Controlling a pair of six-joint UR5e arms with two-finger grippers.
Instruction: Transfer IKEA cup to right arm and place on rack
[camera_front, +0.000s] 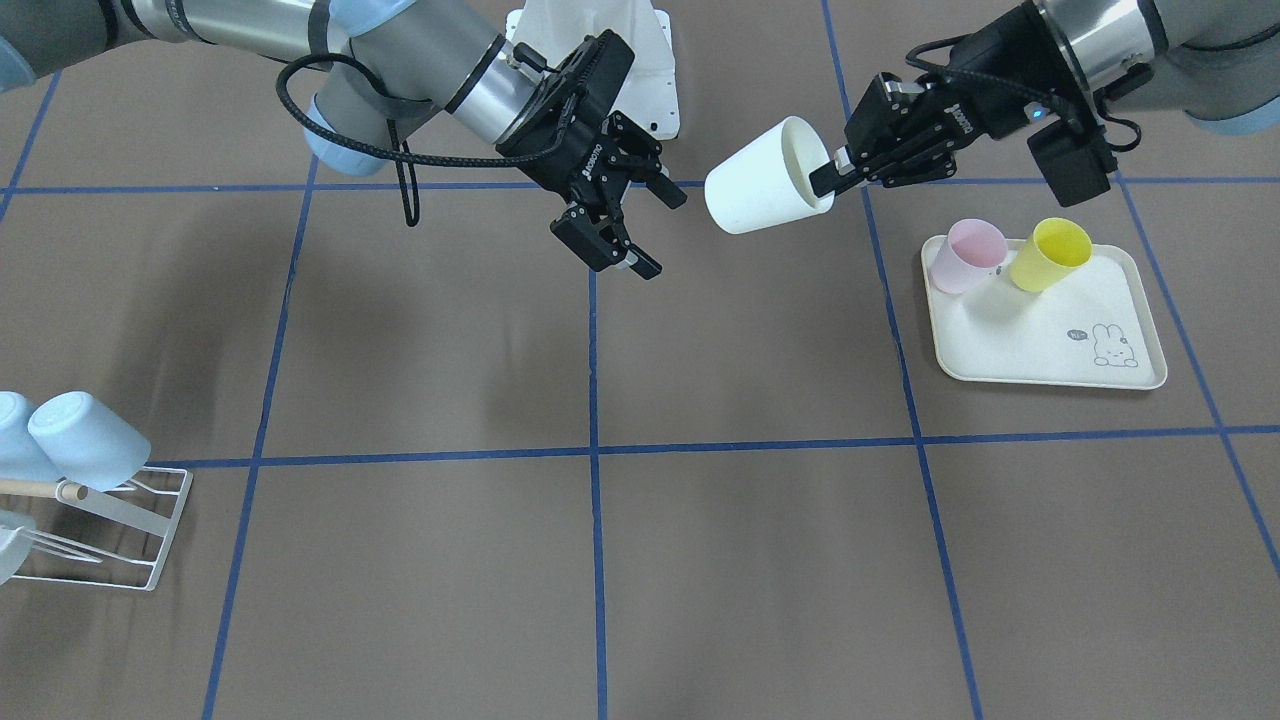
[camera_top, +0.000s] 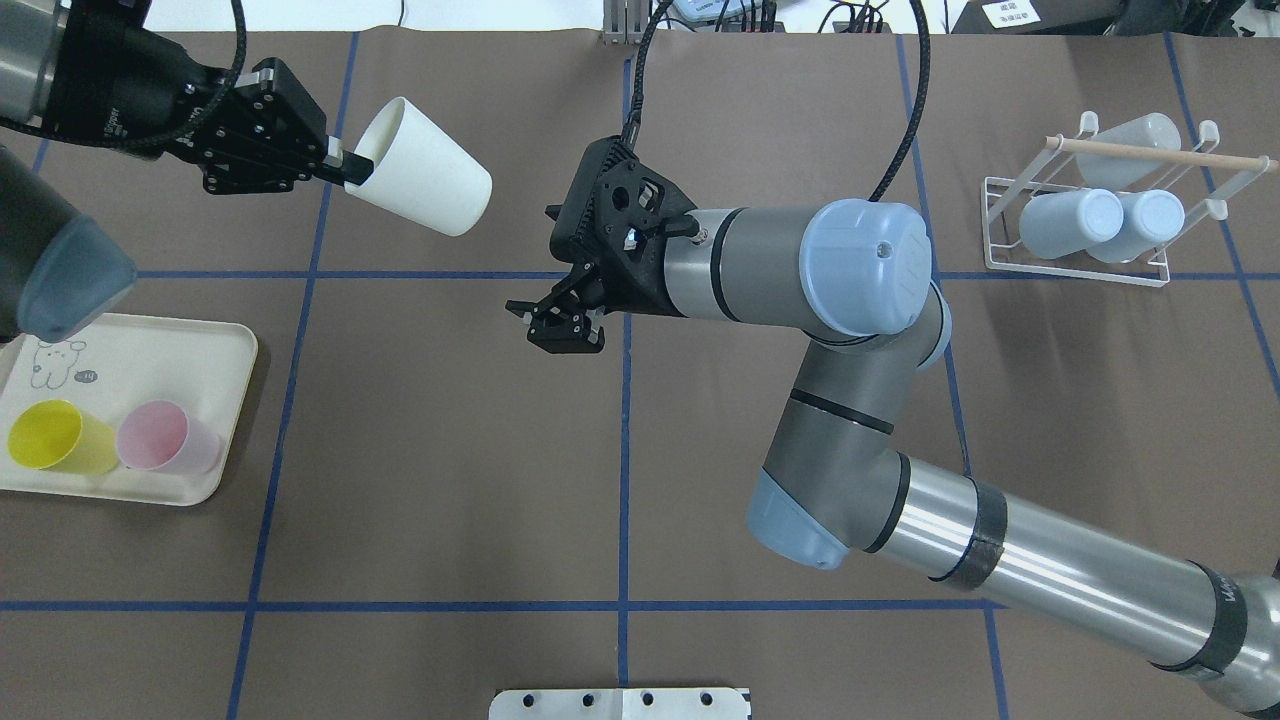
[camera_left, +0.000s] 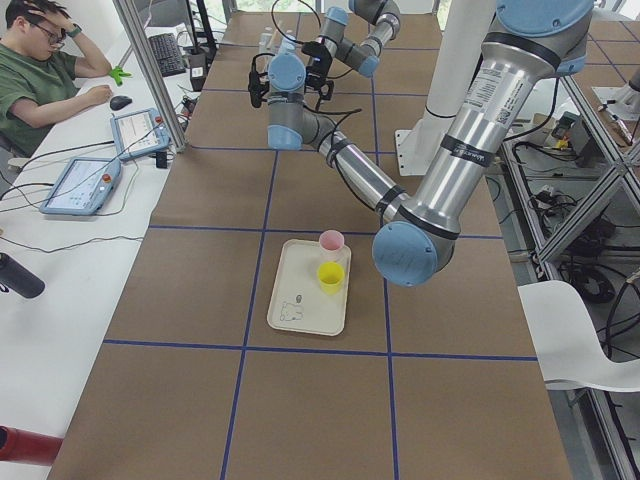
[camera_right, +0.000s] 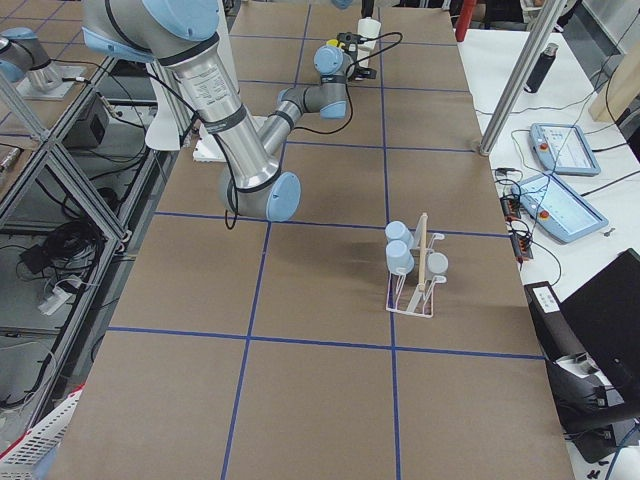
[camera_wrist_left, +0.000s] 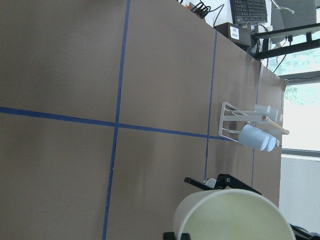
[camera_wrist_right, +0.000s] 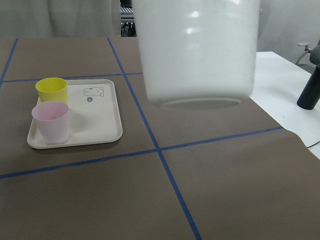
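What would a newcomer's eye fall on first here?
A white cup hangs tilted in mid-air, gripped at its rim by the left gripper, its base toward the open right gripper. A tray on the robot's left holds a yellow cup and a pink cup; a rack on its right carries pale blue cups.

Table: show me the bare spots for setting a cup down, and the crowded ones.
Bare: the table between the tray and the rack, and the tray's rabbit-print end. Crowded: the rack, holding three pale blue cups, and the tray's other end, where the yellow cup and pink cup stand.
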